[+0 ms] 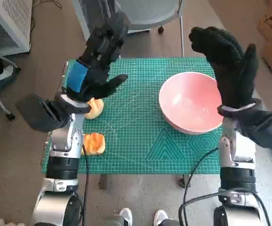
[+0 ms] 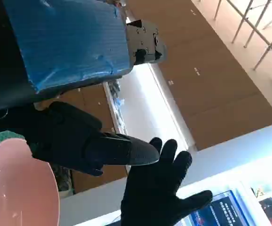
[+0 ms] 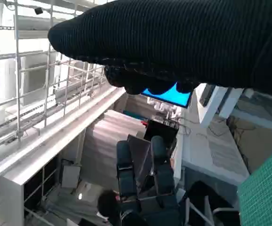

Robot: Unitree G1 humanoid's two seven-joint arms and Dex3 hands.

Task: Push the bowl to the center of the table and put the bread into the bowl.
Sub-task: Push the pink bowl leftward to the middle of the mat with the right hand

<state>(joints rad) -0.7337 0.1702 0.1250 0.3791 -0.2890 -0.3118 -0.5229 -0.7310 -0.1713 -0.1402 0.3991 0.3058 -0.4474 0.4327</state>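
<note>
Both arms are raised above the worktop (image 1: 140, 141), which is covered by a green cutting mat. The left hand (image 1: 97, 59), black with blue tape across its back, hangs over the left part of the mat with its fingers spread and nothing in them. The right hand (image 1: 228, 63), in its knitted glove, is lifted over the far right corner, fingers apart and likewise holding nothing; it sits just beyond the pink bowl's rim as seen from above.

The pink bowl (image 1: 191, 102) stands upright on the right half of the worktop, close to the right edge and well off the middle. Two pieces of bread lie near the left edge: one pale piece (image 1: 95, 108) partly hidden under the left hand, and a toasted orange piece (image 1: 94, 143) nearer the front edge, beside the left forearm. Neither hand touches the bowl or the bread.
</note>
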